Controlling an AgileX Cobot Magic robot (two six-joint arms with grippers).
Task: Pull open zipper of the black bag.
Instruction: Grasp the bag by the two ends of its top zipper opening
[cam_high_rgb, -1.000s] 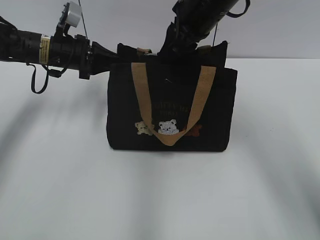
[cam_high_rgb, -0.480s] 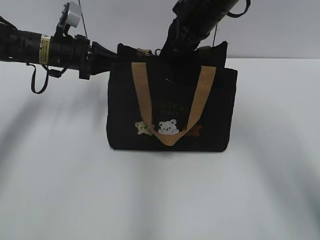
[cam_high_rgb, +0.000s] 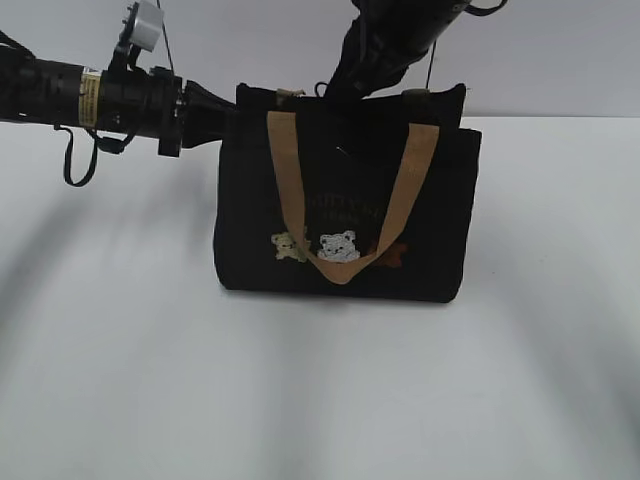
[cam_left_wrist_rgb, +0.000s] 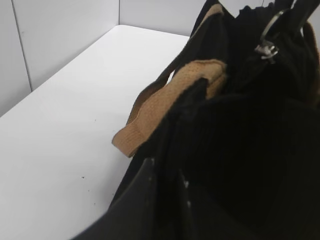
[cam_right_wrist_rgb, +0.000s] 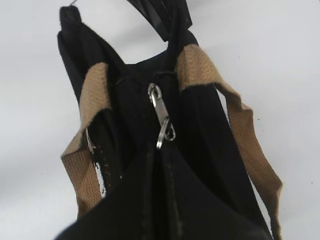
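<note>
While the zipper (cam_right_wrist_rgb: 161, 120) lies along the top seam of the black bag (cam_high_rgb: 345, 215), its silver pull and ring sit between the two tan handles (cam_high_rgb: 350, 205), with the ring end right at the tips of the right gripper (cam_right_wrist_rgb: 159, 150). Those fingers are closed and appear to pinch the ring, though the dark tips hide the exact contact. At the bag's left end, the left gripper (cam_left_wrist_rgb: 167, 180) has its fingers nearly shut on a fold of the black fabric, which reads as an anchoring hold. The bag stands upright on the white worktop (cam_high_rgb: 110, 350), well back from the front edge.

The step in hand looks like the pull itself. To do it well, the right arm should draw the ring straight along the zip track, low and in line with it, not lifting upward. The left hold should stay firm so the bag neither slides nor tips. If the ring slips free, regrasp lower on the pull.
</note>
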